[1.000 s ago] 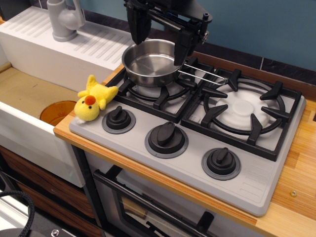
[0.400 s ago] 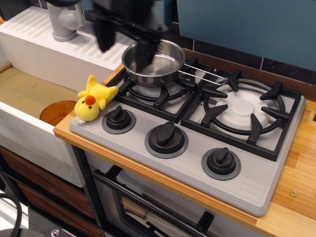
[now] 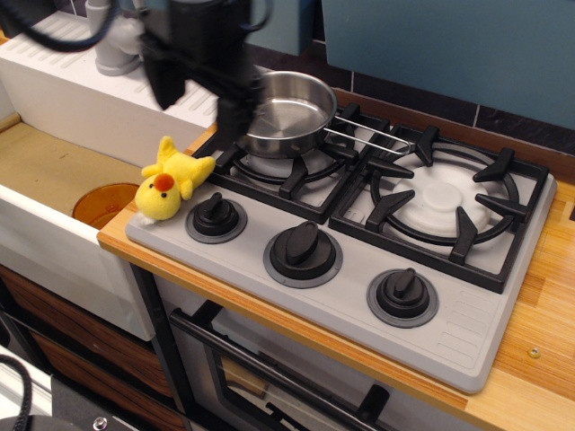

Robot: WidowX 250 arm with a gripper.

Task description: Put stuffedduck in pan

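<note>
Since the earlier frames your gripper had travelled leftward, from over the pan to a position above the pan's left rim and the white drainboard; the duck and the pan had not shifted. At inspection the gripper was motion-blurred, but two dark fingers were seen hanging apart with a gap between them and nothing held, so it was judged open. The duck lay on the front-left corner of the stove, just beside the leftmost knob and at the edge of the sink. From your gripper the duck lay below and toward the front, slightly left. Its long axis ran diagonally, head at front-left, tail end at back-right. You would, in my judgement, need to come forward and down, with the fingers set across that diagonal. The pan sat empty on the rear-left burner, behind and right of the duck.
</note>
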